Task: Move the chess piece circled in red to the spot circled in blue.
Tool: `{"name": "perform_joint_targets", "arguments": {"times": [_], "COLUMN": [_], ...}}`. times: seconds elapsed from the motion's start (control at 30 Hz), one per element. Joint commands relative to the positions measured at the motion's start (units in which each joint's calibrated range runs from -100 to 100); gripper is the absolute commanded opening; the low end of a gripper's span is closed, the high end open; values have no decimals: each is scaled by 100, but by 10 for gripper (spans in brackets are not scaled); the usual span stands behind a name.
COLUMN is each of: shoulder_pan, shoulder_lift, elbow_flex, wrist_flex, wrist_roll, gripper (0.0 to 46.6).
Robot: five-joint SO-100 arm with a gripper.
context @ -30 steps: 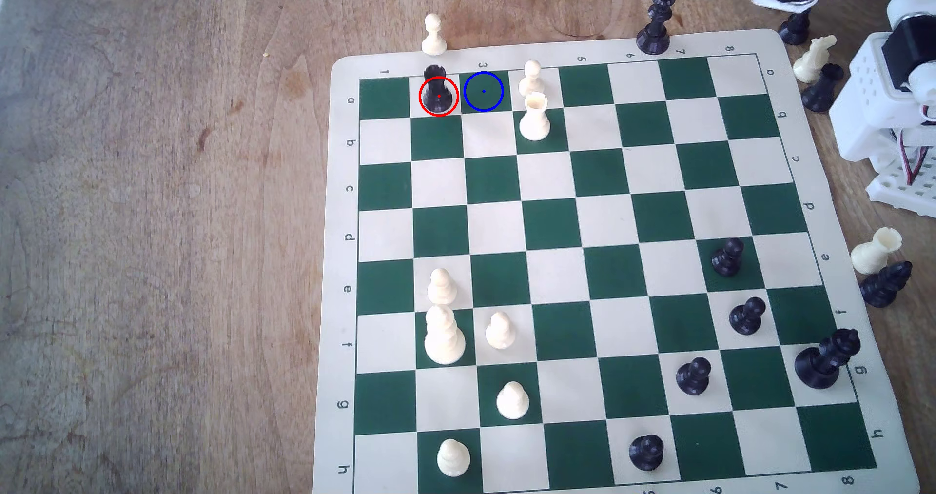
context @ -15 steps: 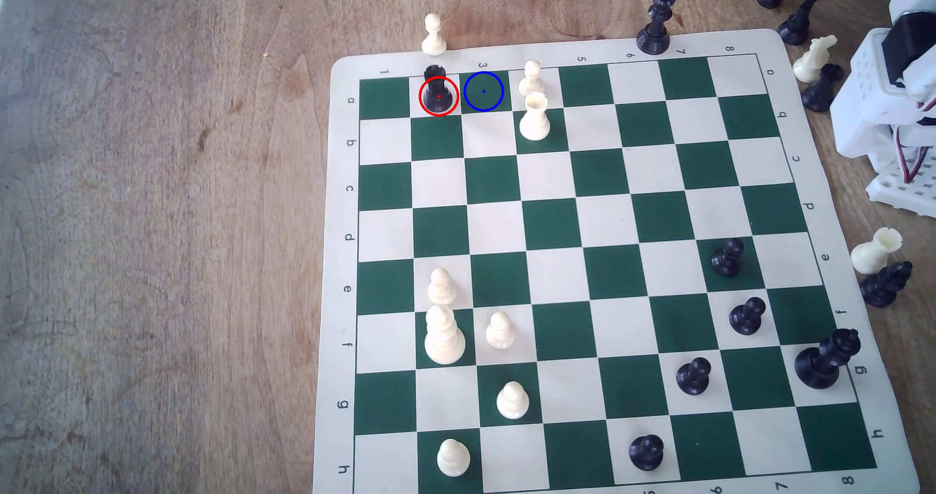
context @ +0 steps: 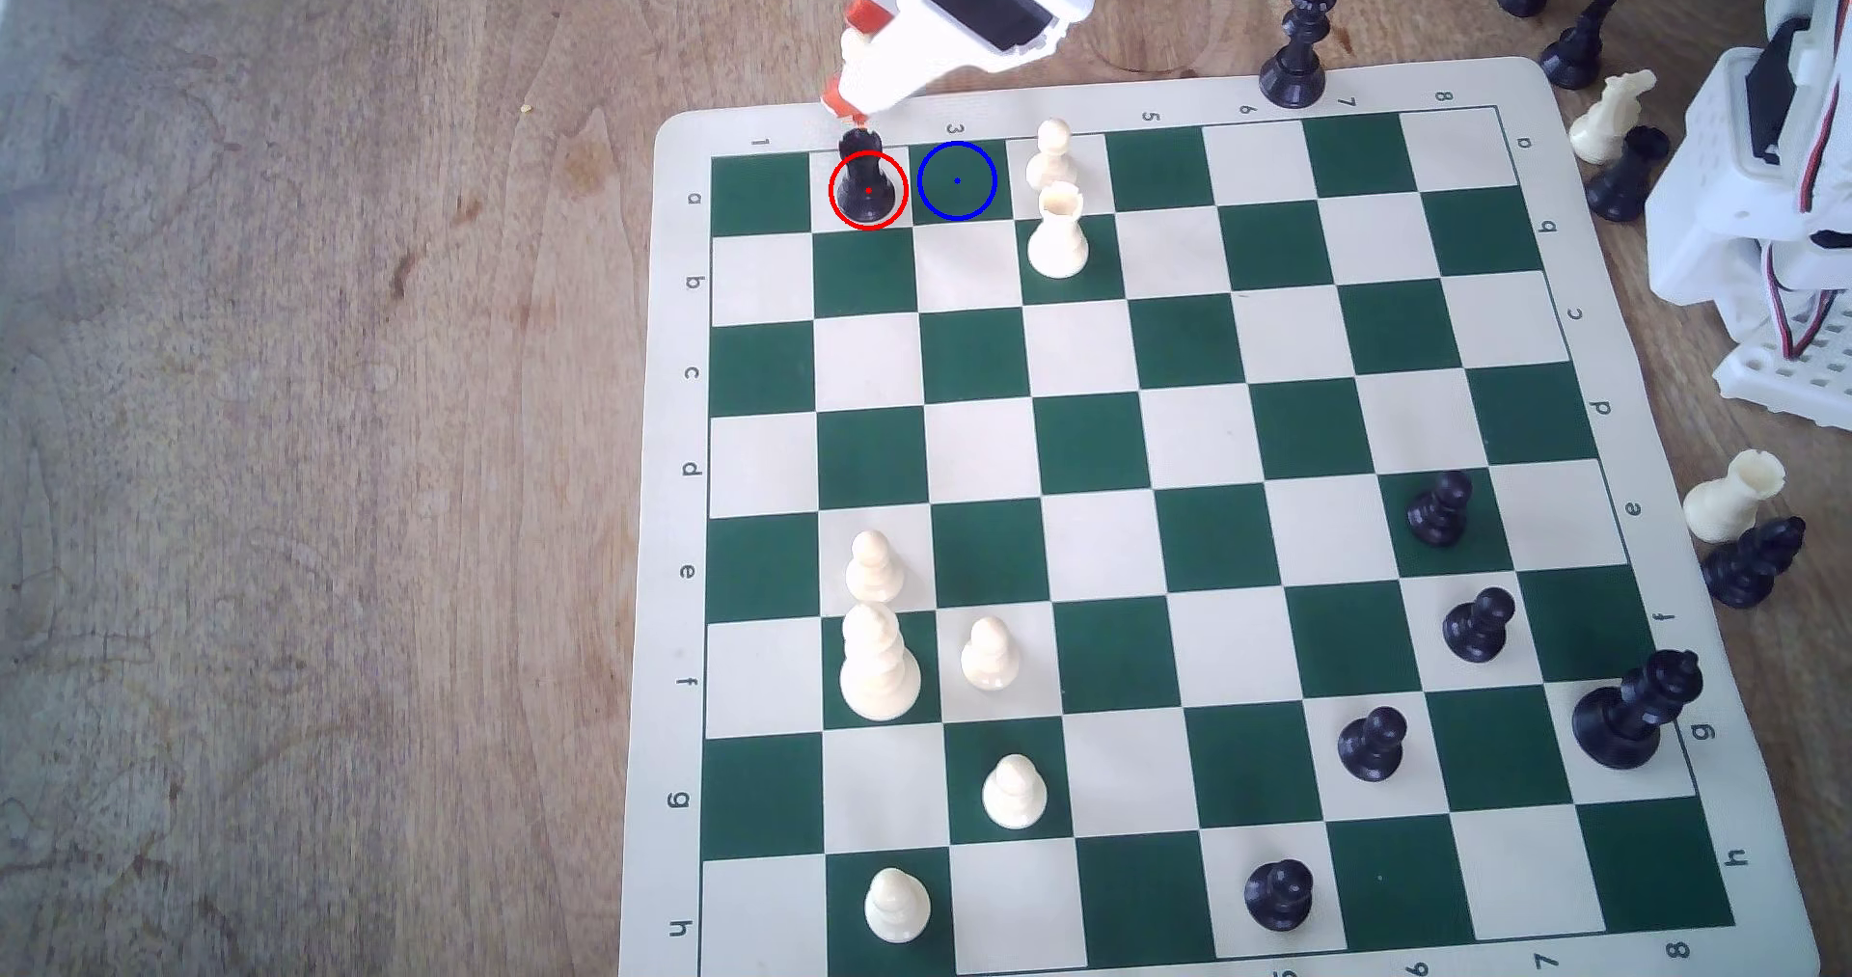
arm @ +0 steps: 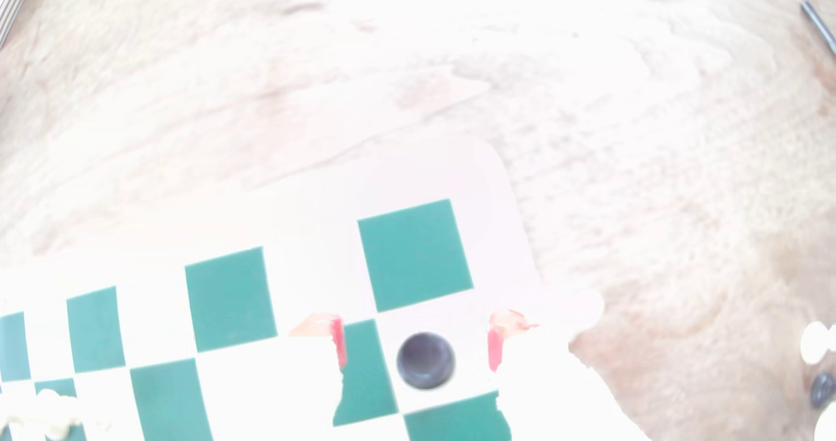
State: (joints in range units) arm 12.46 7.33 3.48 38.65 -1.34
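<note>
The black rook (context: 866, 181) stands upright inside the red ring on a cream square in the board's far row. Seen from above in the wrist view, the rook (arm: 425, 360) lies between my two red-tipped fingers (arm: 338, 344). My white gripper (context: 850, 61) hangs just above and behind the rook's top, open (arm: 416, 346), and holds nothing. The blue-ringed dark green square (context: 957, 181) is bare, one square toward the exterior view's right of the rook.
A white pawn (context: 1052, 151) and a cream rook (context: 1058, 233) stand just past the blue ring on the exterior view's right. The black queen (context: 1298, 46) stands on the board's far border. Several captured pieces (context: 1613, 136) sit off the right edge by the arm base (context: 1764, 206).
The gripper swung from the exterior view's top right toward the left and came down over the black rook. No chess piece has moved.
</note>
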Motion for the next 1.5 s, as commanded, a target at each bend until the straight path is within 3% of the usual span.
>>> {"name": "perform_joint_targets", "arguments": {"times": [0.0, 0.37, 0.7, 1.47], "shoulder_pan": [134, 119, 1, -14], "shoulder_lift": [-63, 345, 574, 965], "elbow_flex": [-94, 33, 33, 160], "wrist_flex": [-187, -269, -597, -965], "wrist_roll": [0, 34, -132, -186], "gripper": [180, 178, 181, 188]}}
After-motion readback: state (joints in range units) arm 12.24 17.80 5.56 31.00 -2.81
